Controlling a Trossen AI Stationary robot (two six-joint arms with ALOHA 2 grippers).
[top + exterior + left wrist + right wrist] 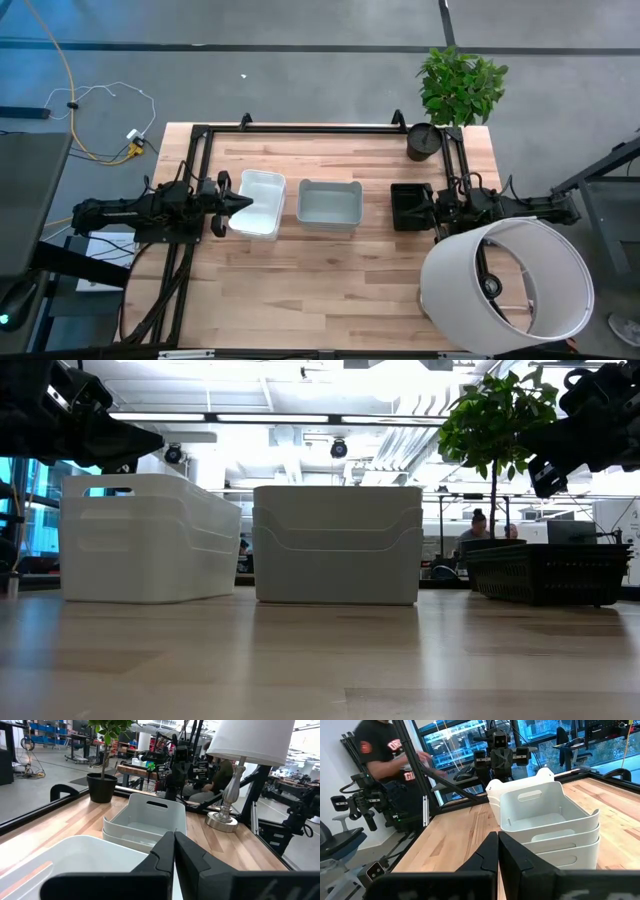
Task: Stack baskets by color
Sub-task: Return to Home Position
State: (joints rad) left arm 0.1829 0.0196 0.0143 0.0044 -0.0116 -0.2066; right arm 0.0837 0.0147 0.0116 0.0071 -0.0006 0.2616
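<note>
Nearest me, at the right corner of the tabletop (320,290), stands a lamp (520,280) with a big white shade. I judge it the likeliest casualty. The right arm runs just beside it, and from overhead the shade hides part of that arm, so a wide swing of the elbow as the arm folds away could knock the lamp over. Farther in, the three piles sit in a row across the middle: the white stack (262,195) on the left, the grey stack (329,203) in the centre and the black stack (405,205) on the right. They are set apart from one another and each looks squarely nested, so the sorting seems done. The left gripper (232,204) hangs over the left end of the white stack, a little above its rim. Its fingers (160,857) are pressed together and hold nothing. If it dips while pulling away, the tips could catch that rim and skew the pile, or shove it toward the grey one. The right gripper (432,207) hovers above the right end of the black stack, its fingers (487,852) likewise closed and empty. The same snag is possible there, and the slotted mesh would catch a fingertip easily. At the far right corner a plant pot (424,141) stands on the tabletop, with a leafy plant (462,82) growing in it. The plant is well clear of the row but within the right arm's sweep if it lifts back that way. Off the left side of the table a person (390,750) stands beyond the left arm, close enough that an outward swing there deserves watching.
</note>
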